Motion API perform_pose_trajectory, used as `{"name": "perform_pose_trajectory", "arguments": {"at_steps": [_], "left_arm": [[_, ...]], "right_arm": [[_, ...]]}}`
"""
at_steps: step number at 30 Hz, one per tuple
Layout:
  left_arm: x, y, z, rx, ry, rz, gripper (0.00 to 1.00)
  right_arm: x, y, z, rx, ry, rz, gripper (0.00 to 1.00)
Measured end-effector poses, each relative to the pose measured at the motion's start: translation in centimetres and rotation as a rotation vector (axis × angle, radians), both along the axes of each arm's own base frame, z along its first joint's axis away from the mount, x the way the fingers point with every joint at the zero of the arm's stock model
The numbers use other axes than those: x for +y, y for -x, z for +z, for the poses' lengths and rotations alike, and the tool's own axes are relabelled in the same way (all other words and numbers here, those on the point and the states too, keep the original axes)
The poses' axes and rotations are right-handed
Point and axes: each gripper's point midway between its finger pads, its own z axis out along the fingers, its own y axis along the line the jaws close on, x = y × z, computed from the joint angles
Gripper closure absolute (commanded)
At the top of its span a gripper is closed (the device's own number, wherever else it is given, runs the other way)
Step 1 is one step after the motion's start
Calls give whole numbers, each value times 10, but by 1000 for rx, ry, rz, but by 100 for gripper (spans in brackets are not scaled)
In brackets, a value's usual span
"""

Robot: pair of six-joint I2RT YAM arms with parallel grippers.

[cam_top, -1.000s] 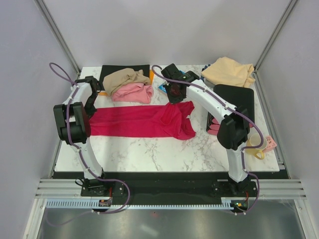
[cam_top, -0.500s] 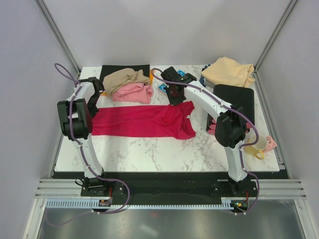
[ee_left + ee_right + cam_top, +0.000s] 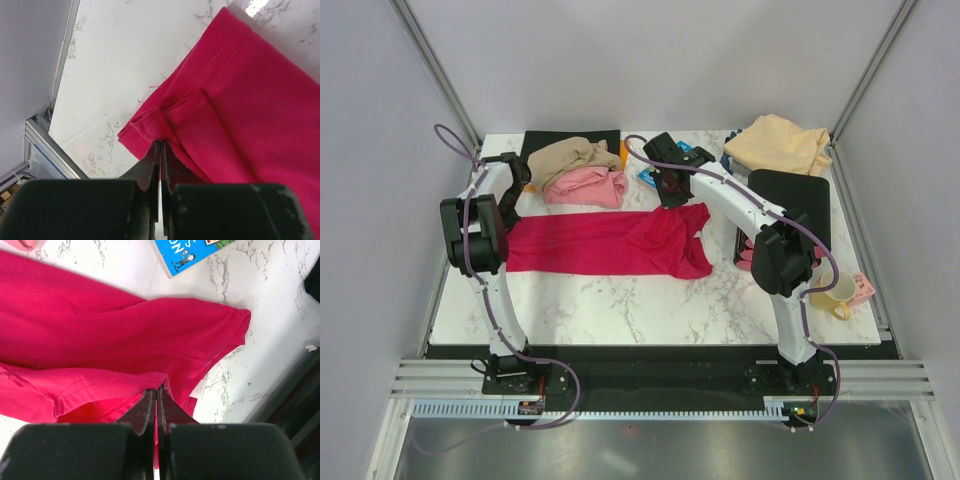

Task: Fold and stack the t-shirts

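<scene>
A crimson red t-shirt (image 3: pixel 600 245) lies stretched lengthwise across the middle of the marble table (image 3: pixel 640 310). My left gripper (image 3: pixel 510 208) is shut on its hemmed left corner (image 3: pixel 150 125), the cloth pinched between the fingertips (image 3: pixel 160 142). My right gripper (image 3: pixel 672 200) is shut on a fold at the shirt's right end (image 3: pixel 156 388), near a sleeve (image 3: pixel 225 325). A tan-brown t-shirt (image 3: pixel 570 155) and a pink t-shirt (image 3: pixel 588 187) lie bunched at the back left. A peach-cream t-shirt (image 3: pixel 780 143) sits at the back right.
A black mat (image 3: pixel 545 140) lies under the tan shirt. A blue illustrated book (image 3: pixel 192 252) lies behind the right gripper. A second black pad (image 3: pixel 800 195) lies at the right, with a pale mug (image 3: pixel 835 285) and a pink item (image 3: pixel 863 290) near the right edge.
The left arm has drawn slightly right and toward the back, and the red shirt's left edge went with it. The right gripper has barely shifted. Both grips hold.
</scene>
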Motion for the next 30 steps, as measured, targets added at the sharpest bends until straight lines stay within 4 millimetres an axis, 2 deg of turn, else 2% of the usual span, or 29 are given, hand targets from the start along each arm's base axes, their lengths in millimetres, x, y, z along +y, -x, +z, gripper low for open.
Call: {"name": "perform_pose_trajectory", "arguments": {"at_steps": [5,9,30], "left_arm": [[2,-4,-8,14,-7,0,97],[4,-5,-12,25,-17,0,92],[10,-27,0,-72,-54,8,79]], "right_arm": [[0,-2,-5,0,7,-3,100],[1,-3,-9,6,11,-3,100],[4,-5,-16,5,4,-1,100]]}}
